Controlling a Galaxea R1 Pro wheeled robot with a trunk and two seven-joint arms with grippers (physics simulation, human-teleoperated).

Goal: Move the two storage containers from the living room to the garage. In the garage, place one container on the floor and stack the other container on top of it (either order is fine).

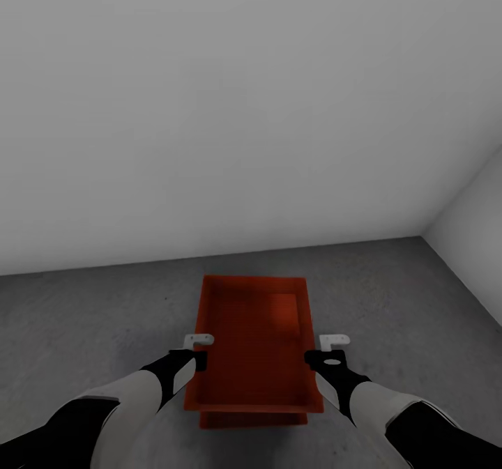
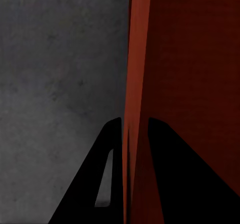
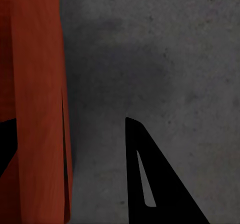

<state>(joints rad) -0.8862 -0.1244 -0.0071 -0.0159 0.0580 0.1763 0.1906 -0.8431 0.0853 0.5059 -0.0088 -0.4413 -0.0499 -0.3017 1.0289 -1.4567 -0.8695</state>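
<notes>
Left pincer (image 1: 197, 352) clamping top container (image 1: 254, 336), right pincer (image 1: 328, 350) open — lower container (image 1: 251, 419), floor (image 1: 84, 316)

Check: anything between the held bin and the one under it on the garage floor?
Nothing visible. The upper bin, held at one long wall by the left gripper, sits directly over the lower bin on the concrete floor. Whether they touch, I cannot tell.

Two orange-red containers (image 1: 254, 336), one stacked on another (image 1: 252, 419), and two arms.
</notes>
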